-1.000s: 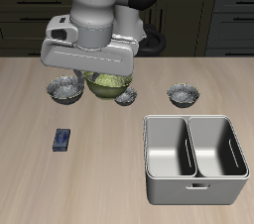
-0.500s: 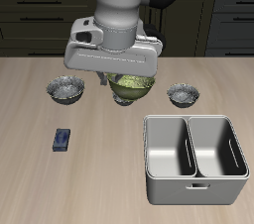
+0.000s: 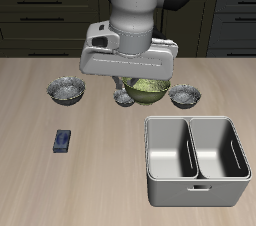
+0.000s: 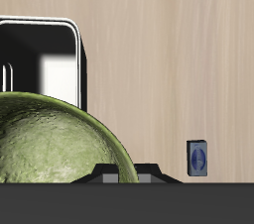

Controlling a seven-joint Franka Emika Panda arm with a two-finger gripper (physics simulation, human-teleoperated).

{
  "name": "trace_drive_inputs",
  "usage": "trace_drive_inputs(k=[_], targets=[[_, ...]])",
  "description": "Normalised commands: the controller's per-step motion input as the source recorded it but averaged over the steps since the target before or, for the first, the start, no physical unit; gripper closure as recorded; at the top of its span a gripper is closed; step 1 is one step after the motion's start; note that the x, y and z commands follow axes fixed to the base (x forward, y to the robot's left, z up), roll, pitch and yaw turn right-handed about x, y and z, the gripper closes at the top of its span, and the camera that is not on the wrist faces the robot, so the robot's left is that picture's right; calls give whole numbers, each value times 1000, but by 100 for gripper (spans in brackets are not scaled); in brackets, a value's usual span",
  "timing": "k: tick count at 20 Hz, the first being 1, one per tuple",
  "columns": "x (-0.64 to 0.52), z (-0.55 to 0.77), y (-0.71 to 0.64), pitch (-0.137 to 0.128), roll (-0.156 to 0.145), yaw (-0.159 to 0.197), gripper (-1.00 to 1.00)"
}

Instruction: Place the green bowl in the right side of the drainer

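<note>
My gripper (image 3: pixel 132 82) is shut on the rim of the green bowl (image 3: pixel 147 88) and holds it above the table, between the grey bowls. The arm's hand partly hides the fingers in the exterior view. In the wrist view the green bowl (image 4: pixel 50 149) fills much of the frame, its mottled inside showing, right against the gripper (image 4: pixel 134 174). The drainer (image 3: pixel 150 160), a grey two-compartment tub, stands nearer the table's front edge than the bowl; both compartments are empty. One corner of the drainer (image 4: pixel 79 64) shows in the wrist view.
Three grey metallic bowls (image 3: pixel 66 91) (image 3: pixel 124 98) (image 3: pixel 185 94) stand in a row at mid-table. A small blue object (image 3: pixel 63 141) lies nearer the front edge, away from the drainer; it also shows in the wrist view (image 4: pixel 197 156).
The arm has carried the green bowl sideways along the row of grey bowls, toward the drainer's side of the table. The grey bowls and drainer have not moved.
</note>
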Motion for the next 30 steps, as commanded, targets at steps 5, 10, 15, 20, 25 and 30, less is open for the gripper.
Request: trace_drive_inputs(k=[5,10,15,20,25,30], targets=[[42,-98,288,11,29,8,100],[30,-131,147,25,17,-3,100],[5,-69,49,10,-1,3,100],[27,-118,49,14,-3,6,100],[-7,-90,-45,14,-18,7,100],[-7,-111,33,15,-3,17,100]])
